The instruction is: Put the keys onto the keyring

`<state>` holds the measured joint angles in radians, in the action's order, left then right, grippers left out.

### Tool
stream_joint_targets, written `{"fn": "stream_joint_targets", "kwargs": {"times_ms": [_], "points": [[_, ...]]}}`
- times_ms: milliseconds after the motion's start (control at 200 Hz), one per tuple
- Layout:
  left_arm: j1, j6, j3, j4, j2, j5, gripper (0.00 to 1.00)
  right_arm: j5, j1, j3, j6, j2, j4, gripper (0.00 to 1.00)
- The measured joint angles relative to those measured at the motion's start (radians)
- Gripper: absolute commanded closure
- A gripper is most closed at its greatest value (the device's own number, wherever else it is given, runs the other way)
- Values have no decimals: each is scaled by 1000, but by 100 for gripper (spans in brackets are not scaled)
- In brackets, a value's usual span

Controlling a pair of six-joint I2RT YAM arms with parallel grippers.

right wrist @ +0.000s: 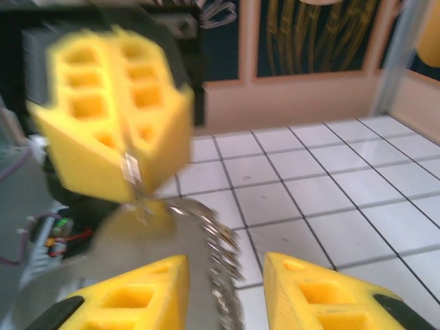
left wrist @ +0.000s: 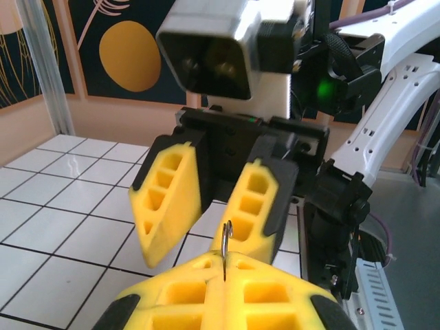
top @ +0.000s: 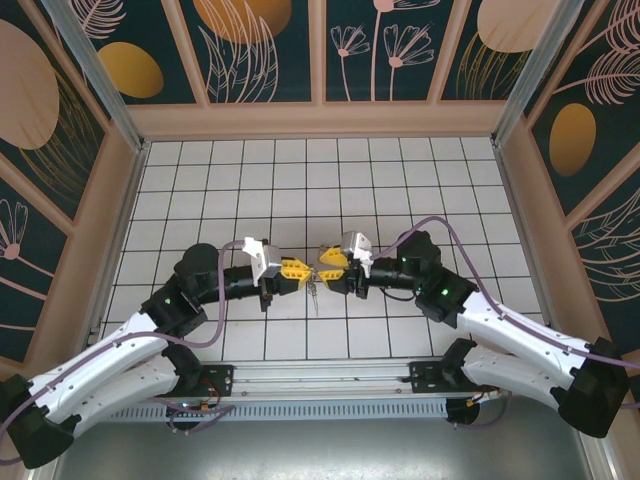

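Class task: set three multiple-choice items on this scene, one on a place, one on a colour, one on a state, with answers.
1. The left gripper and right gripper meet: A over the middle of the table; B at its far edge; C at its left edge.
2. Their fingers are: A blue; B yellow; C red.
3. The left gripper is: A open; B shut on the keyring; C shut on nothing.
Answers: A, they face each other mid-table; B, yellow shows plainly; B, the keyring pokes from closed fingers.

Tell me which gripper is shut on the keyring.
The left gripper: its jaws are pressed together on the keyring, while the right gripper has its jaws standing apart.
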<state>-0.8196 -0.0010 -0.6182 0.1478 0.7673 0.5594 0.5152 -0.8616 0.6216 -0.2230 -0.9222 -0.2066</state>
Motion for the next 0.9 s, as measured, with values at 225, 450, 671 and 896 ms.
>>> {"fn": "stream_joint_targets", "kwargs": {"times_ms": [225, 450, 671, 896], "points": [[-2, 81, -78, -131, 21, -59, 100, -137, -63, 31, -66, -11, 66, 66], [-17, 119, -84, -205, 66, -127, 100, -191, -91, 53, -102, -14, 93, 67], [-21, 132, -84, -231, 82, -154, 100, -210, -97, 53, -120, -15, 106, 70], [-24, 132, -88, -235, 97, -169, 100, -219, -108, 64, -139, -47, 107, 82]]}}
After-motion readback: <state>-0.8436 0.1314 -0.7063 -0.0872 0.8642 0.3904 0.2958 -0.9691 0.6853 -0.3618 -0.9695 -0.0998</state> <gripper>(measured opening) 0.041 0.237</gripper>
